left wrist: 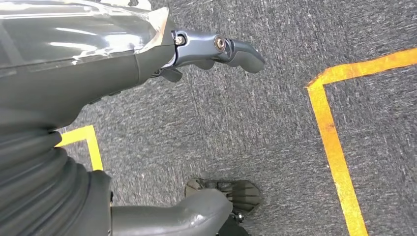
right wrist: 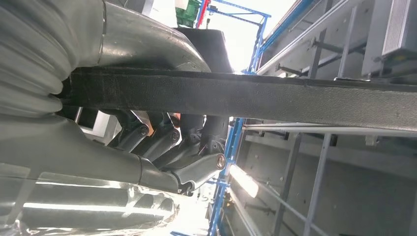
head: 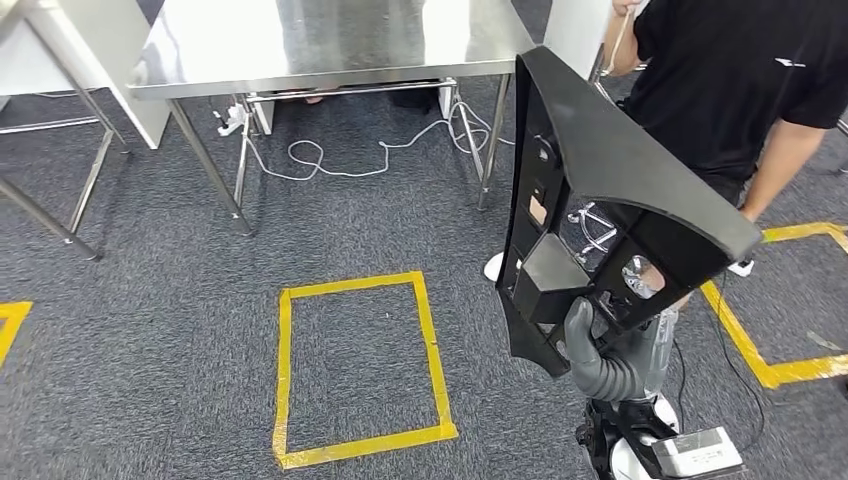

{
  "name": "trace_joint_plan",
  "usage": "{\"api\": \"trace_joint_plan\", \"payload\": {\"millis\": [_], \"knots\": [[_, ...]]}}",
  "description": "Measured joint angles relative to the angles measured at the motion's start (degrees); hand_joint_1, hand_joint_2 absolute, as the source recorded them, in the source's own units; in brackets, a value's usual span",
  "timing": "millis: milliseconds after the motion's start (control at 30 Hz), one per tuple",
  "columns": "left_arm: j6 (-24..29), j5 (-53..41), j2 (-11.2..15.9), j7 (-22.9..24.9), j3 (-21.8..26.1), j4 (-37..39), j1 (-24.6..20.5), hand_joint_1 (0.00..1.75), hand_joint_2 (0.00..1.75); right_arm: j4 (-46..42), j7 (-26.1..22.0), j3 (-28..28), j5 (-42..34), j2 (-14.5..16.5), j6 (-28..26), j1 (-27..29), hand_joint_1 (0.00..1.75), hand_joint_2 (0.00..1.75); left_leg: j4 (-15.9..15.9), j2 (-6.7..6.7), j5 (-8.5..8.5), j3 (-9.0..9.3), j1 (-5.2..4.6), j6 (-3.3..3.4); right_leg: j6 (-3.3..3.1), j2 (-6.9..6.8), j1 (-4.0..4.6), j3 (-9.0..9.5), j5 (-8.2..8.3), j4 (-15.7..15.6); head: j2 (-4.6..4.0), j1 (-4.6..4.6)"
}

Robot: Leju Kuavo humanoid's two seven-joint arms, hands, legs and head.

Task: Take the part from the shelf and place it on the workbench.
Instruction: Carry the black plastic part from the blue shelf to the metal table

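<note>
Right hand [head: 600,350], lower right of the head view, grips the lower end of the black part [head: 600,200]; thumb wraps over one edge. Right wrist view: fingers [right wrist: 162,142] curl under the part's dark edge [right wrist: 246,96], thumb above it. Part stands roughly upright, slightly tilted, reaching from lower right up to upper centre-right of the head view. It is a long black panel with ribbed, boxed recesses facing the camera and a broad flared top.

Left hand [left wrist: 147,64] hangs over the carpet in the left wrist view; holds nothing, fingers [left wrist: 231,49] apart, thumb separate at the frame's bottom.

Yellow tape rectangle [head: 360,365] on grey carpet [head: 150,330], lower centre of the head view; further tape outlines at the far left edge and at right behind the part.

Person in a black shirt [head: 740,90], upper right, just behind the part.

Steel workbench [head: 330,45] across upper centre, bare shiny top, legs on the carpet. White cables [head: 330,160] lie looped beneath it. A second metal frame [head: 60,180] at upper left.
</note>
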Motion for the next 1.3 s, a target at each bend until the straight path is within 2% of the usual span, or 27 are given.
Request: {"api": "trace_joint_plan", "payload": {"millis": [33,67,133,200,267,400,600,700,800,867,967,1000,1033,1067,1100,1133,1167,1200,1233,1267,1300], "knots": [[0.0,0.0,0.0,-0.1,0.0,0.0,0.0,0.00,1.75,0.0,0.0,0.0,0.3,0.0,-0.4,-0.1,1.75,1.75,0.3,-0.29,-0.23,-0.08,-0.08,-0.36,-0.02,0.23,-0.19,1.10,1.22,-2.8,0.00,0.06],[0.0,0.0,0.0,-0.2,0.0,0.0,0.0,0.00,1.75,0.0,0.1,0.0,0.5,0.0,-0.8,-0.1,1.75,1.75,0.6,-0.44,-0.50,-0.25,-0.19,-0.52,-0.32,0.45,-0.36,1.67,1.89,-4.4,0.00,0.07],[-0.1,-0.1,0.0,-0.3,0.0,0.0,0.1,0.00,1.75,-0.1,0.2,0.0,0.7,0.1,-1.1,-0.1,1.75,1.75,0.8,-0.41,-0.64,-0.44,-0.25,0.01,-1.14,0.61,-0.38,1.88,2.18,-4.8,0.01,0.00],[-0.5,-0.2,0.0,-0.4,0.0,0.0,0.2,0.00,1.75,-0.2,0.2,-0.1,0.7,0.2,-1.3,-0.1,1.75,1.75,0.7,-0.22,-0.57,-0.35,-0.17,0.67,-1.36,0.73,-0.19,1.87,2.27,-4.8,0.01,-0.03],[-1.0,-0.3,0.0,-0.4,0.0,0.0,0.2,0.00,1.75,-0.2,0.3,-0.1,0.7,0.2,-1.4,-0.1,1.75,1.75,0.5,-0.10,-0.59,-0.17,-0.08,0.70,-1.53,0.83,-0.04,1.89,2.27,-4.8,-0.01,-0.04],[-2.0,-0.3,0.0,-0.4,0.2,0.0,0.2,0.00,1.75,-0.2,0.4,-0.1,0.7,0.2,-1.5,-0.1,1.75,1.75,0.2,-0.02,-0.52,-0.02,0.05,0.47,-1.69,0.87,0.19,1.89,2.19,-4.8,0.00,-0.03],[-3.0,0.1,0.1,-0.4,0.8,0.0,0.3,0.00,1.75,-0.2,0.4,-0.1,0.7,0.2,-1.9,-0.1,1.75,1.75,0.1,0.02,-0.60,-0.01,0.20,-1.16,-1.95,0.86,0.42,1.87,2.08,-4.7,0.01,-0.01],[-3.1,0.1,0.1,-0.4,0.9,0.0,0.4,0.00,1.75,-0.2,0.4,0.0,0.7,0.2,-1.9,-0.1,1.75,1.75,0.2,0.03,-0.66,-0.08,0.09,-1.52,-1.91,0.85,0.33,1.90,2.11,-4.8,-0.01,0.00],[-3.2,0.0,0.3,-0.4,1.1,0.0,0.5,0.00,1.75,-0.3,0.5,0.1,1.3,0.3,-1.9,-0.1,1.75,1.75,-1.0,0.10,-0.17,0.60,0.04,-0.52,-1.47,0.69,0.03,2.54,2.48,-5.9,0.01,-0.03],[-3.1,0.0,0.4,-0.3,1.1,0.0,0.5,0.00,1.75,-0.5,0.5,0.1,1.6,0.4,-2.0,-0.3,1.75,1.75,-3.3,0.10,0.90,2.05,0.43,0.18,-1.46,0.41,0.29,1.94,1.48,-4.4,0.01,0.16],[-3.1,0.0,0.4,0.0,1.2,0.0,0.6,0.00,1.75,-0.6,0.6,0.2,1.8,0.5,-2.0,-0.3,1.75,1.75,-4.2,-0.24,1.43,2.54,0.68,0.21,-1.87,0.25,0.21,-2.60,-2.63,4.8,-0.01,0.41],[-3.1,0.0,0.4,0.0,1.2,0.0,0.6,0.00,1.75,-0.6,0.6,0.2,1.9,0.5,-2.0,-0.2,1.75,1.75,-4.1,-0.51,1.37,2.40,0.72,0.10,-1.68,0.25,0.10,-3.71,-3.28,7.0,0.00,0.42],[-3.1,0.0,0.4,0.1,1.3,0.0,0.7,0.00,1.75,-0.5,0.7,0.2,1.9,0.4,-2.0,-0.1,1.75,1.75,-3.9,-0.89,1.27,2.23,0.84,-0.09,-1.23,0.25,-0.10,-3.79,-3.02,7.2,0.00,0.40],[-3.1,0.0,0.4,0.1,1.3,0.0,0.8,0.00,1.75,-0.5,0.7,0.2,1.9,0.4,-2.0,-0.1,1.75,1.75,-3.4,-1.35,1.09,2.04,1.04,-0.42,-0.53,0.34,-0.37,-2.66,-1.88,5.0,0.00,0.40],[-3.1,0.0,0.4,0.1,1.3,0.0,0.8,0.00,1.75,-0.5,0.7,0.2,1.9,0.4,-2.0,-0.1,1.75,1.75,-2.8,-1.86,0.82,1.79,1.30,-0.89,0.22,0.72,-0.72,-0.70,-0.43,1.3,0.00,0.41],[-3.1,0.0,0.4,0.1,1.3,0.0,0.8,0.00,1.75,-0.5,0.7,0.2,1.9,0.4,-2.0,-0.1,1.75,1.75,-2.2,-2.40,0.48,1.45,1.43,-1.46,0.68,1.52,-0.84,0.95,0.69,-1.8,-0.01,0.53],[-3.1,0.0,0.4,0.2,1.3,0.0,0.7,0.00,1.75,-0.5,0.7,0.2,1.9,0.4,-2.0,0.0,1.75,1.75,-1.4,-2.91,0.08,1.06,1.48,-2.01,0.57,2.29,-0.94,2.22,1.36,-4.0,-0.01,0.67],[-3.1,0.0,0.5,0.1,1.4,0.0,0.7,0.00,1.75,-0.5,0.7,0.2,1.9,0.4,-2.0,0.0,1.75,1.75,-0.8,-3.36,-0.21,0.67,1.46,-2.45,0.03,2.84,-0.90,2.71,1.49,-4.8,-0.01,0.77],[-3.1,-0.1,0.5,0.1,1.4,0.0,0.7,0.00,1.75,-0.5,0.7,0.2,1.8,0.3,-2.0,0.0,1.75,1.75,-0.6,-3.80,-0.35,0.33,1.43,-2.73,-0.79,2.96,-0.70,2.59,1.35,-4.4,0.00,0.81],[-3.1,-0.1,0.5,0.1,1.4,0.0,0.7,0.00,1.75,-0.5,0.8,0.2,1.8,0.3,-2.0,0.0,1.75,1.75,-0.3,-4.23,-0.39,0.11,1.51,-2.85,-1.53,2.50,-0.70,2.65,1.37,-4.4,0.00,0.73],[-3.1,-0.2,0.4,0.1,1.4,0.0,0.9,0.00,1.75,-0.5,0.8,0.2,1.8,0.3,-2.0,0.0,1.75,1.75,-0.2,-4.18,-0.41,-0.04,1.66,-2.92,-2.00,1.92,-0.62,2.61,1.38,-4.3,0.00,0.63]]}}
